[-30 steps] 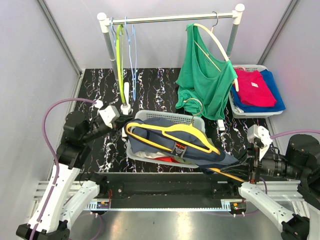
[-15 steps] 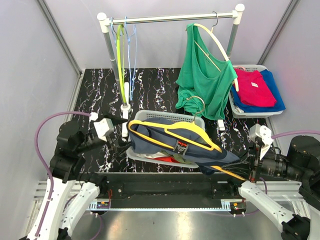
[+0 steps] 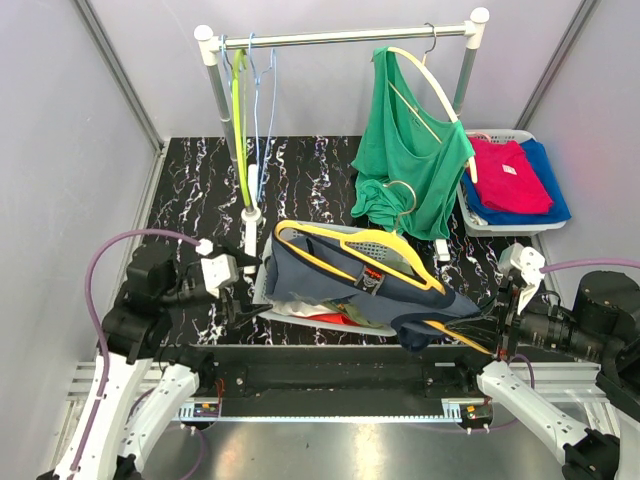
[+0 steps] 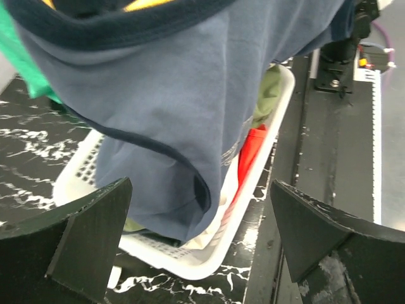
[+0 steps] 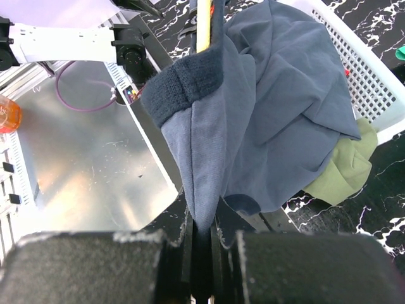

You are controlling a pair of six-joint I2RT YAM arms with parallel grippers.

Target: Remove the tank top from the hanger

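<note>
Over the basket [image 4: 190, 265], the tank top [image 3: 360, 288] hangs stretched. My right gripper [image 5: 201, 227] is clamped on its hem, fingertips buried in cloth. My left gripper [image 4: 201, 196] gapes wide beside it, holding nothing. Of the hanger [image 3: 402, 190] I make out the hook and the yellow arms.

Bright even overhead light, soft shadows; wrist views blurred at near edges.
</note>
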